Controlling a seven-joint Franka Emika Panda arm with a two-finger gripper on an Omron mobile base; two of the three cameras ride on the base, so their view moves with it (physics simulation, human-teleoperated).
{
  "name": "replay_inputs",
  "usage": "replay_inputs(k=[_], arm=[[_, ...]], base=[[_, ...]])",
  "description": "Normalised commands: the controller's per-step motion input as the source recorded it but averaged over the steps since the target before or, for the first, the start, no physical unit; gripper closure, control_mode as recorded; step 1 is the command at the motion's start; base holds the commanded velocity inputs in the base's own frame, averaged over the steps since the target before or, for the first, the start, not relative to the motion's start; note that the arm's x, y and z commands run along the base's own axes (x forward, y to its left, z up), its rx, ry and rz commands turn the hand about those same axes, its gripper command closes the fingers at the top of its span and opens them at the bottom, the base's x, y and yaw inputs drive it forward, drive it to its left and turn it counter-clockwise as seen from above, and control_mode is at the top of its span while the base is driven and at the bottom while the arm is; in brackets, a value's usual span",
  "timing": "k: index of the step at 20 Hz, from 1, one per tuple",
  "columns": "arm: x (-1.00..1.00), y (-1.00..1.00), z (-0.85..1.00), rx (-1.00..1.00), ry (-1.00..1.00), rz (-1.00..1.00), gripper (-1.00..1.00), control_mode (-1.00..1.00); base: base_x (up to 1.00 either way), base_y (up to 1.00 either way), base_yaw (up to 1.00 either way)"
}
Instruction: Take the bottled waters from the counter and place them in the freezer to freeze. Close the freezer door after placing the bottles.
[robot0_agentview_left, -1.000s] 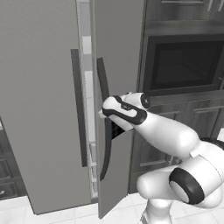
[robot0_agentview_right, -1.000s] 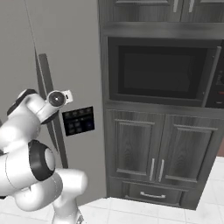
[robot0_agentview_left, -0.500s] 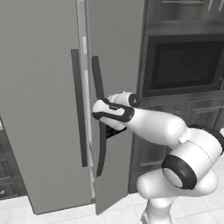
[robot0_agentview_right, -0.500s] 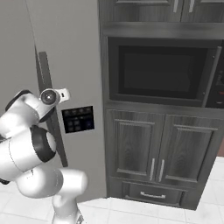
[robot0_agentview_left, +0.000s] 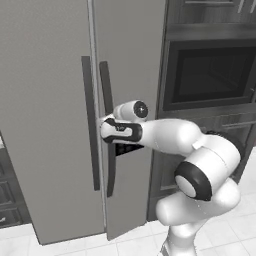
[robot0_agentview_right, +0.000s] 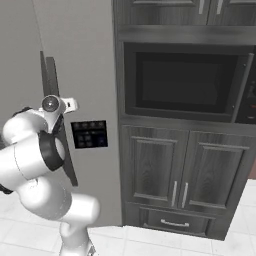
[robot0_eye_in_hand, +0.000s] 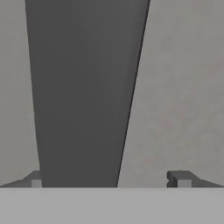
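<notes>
Grey freezer door (robot0_agentview_left: 132, 75) nearly shut, with the white arm's hand (robot0_agentview_left: 106, 131) at its dark bar handle (robot0_agentview_left: 107, 95).

Seen along the hand, the fingertips (robot0_eye_in_hand: 178, 178) stand wide apart on either side of the handle (robot0_eye_in_hand: 83, 96), which runs up between them without being pinched; nothing is held. In the left base view the freezer door stands slightly ajar at its lower edge beside the wider grey door (robot0_agentview_left: 45, 100) of the fridge (robot0_agentview_left: 30, 190). In the right base view the small dark dispenser panel (robot0_agentview_right: 90, 134) sits just beside the arm, and the dark built-in oven (robot0_agentview_right: 187, 82) lies to the right.
</notes>
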Motion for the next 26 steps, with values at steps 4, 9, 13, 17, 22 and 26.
replay_inputs(k=[4, 9, 13, 17, 22, 26], arm=[[0.33, 0.0, 0.13, 0.0, 0.18, -0.06, -1.0, -1.0], [0.36, 0.0, 0.13, 0.0, 0.19, -0.02, -1.0, -1.0], [0.42, 0.0, 0.08, 0.0, 0.16, -0.01, -1.0, -1.0], [0.43, 0.0, 0.0, 0.0, 0.08, 0.0, -1.0, -1.0], [0.45, 0.0, 0.0, 0.0, 0.07, 0.0, -1.0, -1.0], [0.44, 0.0, 0.0, 0.0, 0.09, 0.0, -1.0, -1.0]], base=[[0.0, 0.0, 0.0], [0.0, 0.0, 0.0], [0.0, 0.0, 0.0], [0.0, 0.0, 0.0], [0.0, 0.0, 0.0], [0.0, 0.0, 0.0]])
